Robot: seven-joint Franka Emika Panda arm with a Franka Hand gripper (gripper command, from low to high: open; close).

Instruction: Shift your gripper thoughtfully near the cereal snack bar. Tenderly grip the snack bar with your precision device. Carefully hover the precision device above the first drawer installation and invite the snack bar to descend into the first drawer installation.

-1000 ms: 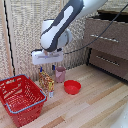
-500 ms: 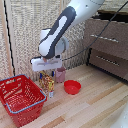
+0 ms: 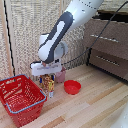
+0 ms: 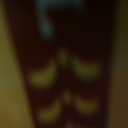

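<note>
The cereal snack bar (image 3: 48, 84), a yellow-orange packet with red print, stands upright on the wooden table between the red basket and the pink cup. My gripper (image 3: 47, 75) hangs straight down over it. The white crossbar sits just above the packet's top and the fingers reach down on either side of it, apart. The wrist view is a blur of dark red and yellow print (image 4: 65, 75), very close to the camera. The taller dark brown drawer (image 3: 107, 35) with its silver bar handle stands far off at the exterior view's right.
A red wire basket (image 3: 21, 97) stands close to the bar on the exterior view's left. A pink cup (image 3: 61, 76) is right behind the bar, and a red bowl (image 3: 72, 87) sits to its right. A shorter brown drawer (image 3: 109, 61) is below the taller one.
My gripper has come down step by step towards the top of the snack bar. The bar, cup, bowl and basket have not moved.
</note>
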